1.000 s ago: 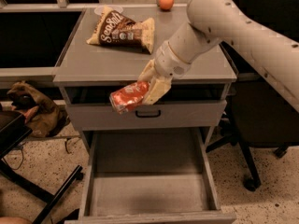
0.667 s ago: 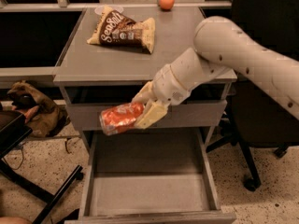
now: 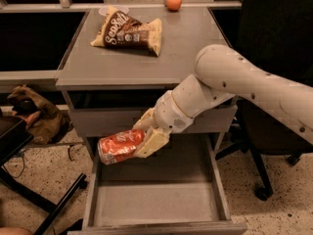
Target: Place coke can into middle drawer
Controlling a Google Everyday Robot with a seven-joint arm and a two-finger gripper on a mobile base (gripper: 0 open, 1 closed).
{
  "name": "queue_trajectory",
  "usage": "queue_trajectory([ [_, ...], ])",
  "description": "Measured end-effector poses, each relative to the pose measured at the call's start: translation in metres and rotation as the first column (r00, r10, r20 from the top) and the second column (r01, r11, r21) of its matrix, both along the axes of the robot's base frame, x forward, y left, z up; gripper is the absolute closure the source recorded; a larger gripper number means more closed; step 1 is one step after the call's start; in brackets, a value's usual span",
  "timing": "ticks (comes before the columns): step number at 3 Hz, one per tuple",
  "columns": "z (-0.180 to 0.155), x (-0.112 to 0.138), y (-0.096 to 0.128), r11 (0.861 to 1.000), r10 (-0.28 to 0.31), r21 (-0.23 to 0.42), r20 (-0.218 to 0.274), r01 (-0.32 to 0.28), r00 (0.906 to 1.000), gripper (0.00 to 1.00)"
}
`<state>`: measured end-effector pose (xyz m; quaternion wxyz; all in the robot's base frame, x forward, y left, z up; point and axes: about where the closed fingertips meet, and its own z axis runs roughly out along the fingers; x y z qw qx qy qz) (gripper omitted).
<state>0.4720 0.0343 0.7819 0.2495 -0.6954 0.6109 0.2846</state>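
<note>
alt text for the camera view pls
The gripper holds a red coke can on its side over the left of the open middle drawer. A chip bag and an orange sit on the cabinet top.

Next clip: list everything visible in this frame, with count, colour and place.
coke can: one, red, held sideways above the open drawer
middle drawer: one, grey, pulled open at the bottom
chip bag: one, brown and cream, on the cabinet top
orange fruit: one, orange, at the top's back edge
cabinet: one, grey, centre
arm: one, white, from the right
tool: one, cream, shut on the coke can before the cabinet front
</note>
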Motion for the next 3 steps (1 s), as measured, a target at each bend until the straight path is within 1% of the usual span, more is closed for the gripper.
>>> queue_trajectory([
  [1,0.000,0.000,0.000,1.000,0.000,0.000,0.000,0.000,1.0000,1.00],
  [2,-0.047,-0.003,-0.016,0.999,-0.052,-0.008,-0.037,0.052,0.9979,1.00],
  [3,-0.124,-0.013,-0.048,0.982,-0.181,-0.062,-0.073,0.176,0.9809,1.00],
])
